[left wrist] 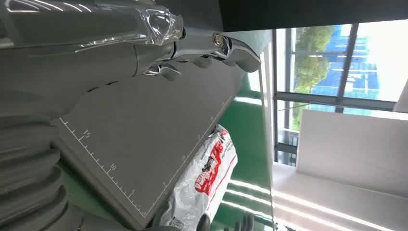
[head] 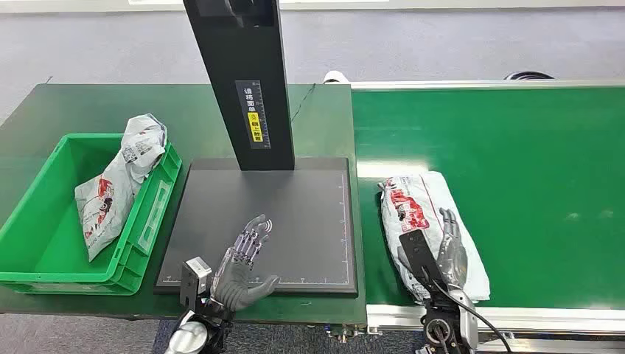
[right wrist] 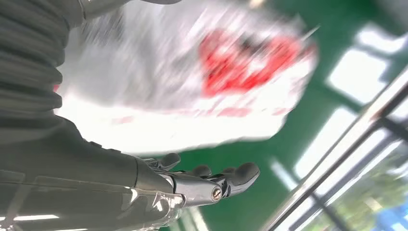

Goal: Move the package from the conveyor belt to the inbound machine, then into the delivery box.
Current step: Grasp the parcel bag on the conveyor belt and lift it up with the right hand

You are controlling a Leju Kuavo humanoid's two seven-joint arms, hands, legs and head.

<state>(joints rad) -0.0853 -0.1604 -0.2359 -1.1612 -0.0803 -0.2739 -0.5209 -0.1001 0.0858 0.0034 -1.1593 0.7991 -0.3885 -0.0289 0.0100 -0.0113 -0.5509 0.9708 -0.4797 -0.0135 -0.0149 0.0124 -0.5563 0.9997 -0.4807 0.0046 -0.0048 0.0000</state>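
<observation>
- Green conveyor belt (head: 531, 169), glossy, beside a dark flat inbound machine (head: 295, 214) plate with ruler marks.
- Package (head: 413, 210): crinkled white plastic bag, red print, lying on the belt's near edge.
- Right hand (head: 451, 247) moves over the package, fingers extended; grip cannot be told.
- Left hand (head: 247, 262) empty, fingers spread over the plate.
- Green plastic delivery box (head: 44, 236) holds another bag (head: 118, 184).

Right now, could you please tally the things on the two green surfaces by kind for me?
Packages: 2, one on the conveyor belt under the right hand, one leaning in the green box.
Green delivery boxes: 1.
Dark inbound machines with a post: 1, with the open left hand over its plate.
Total: 4 things.
</observation>
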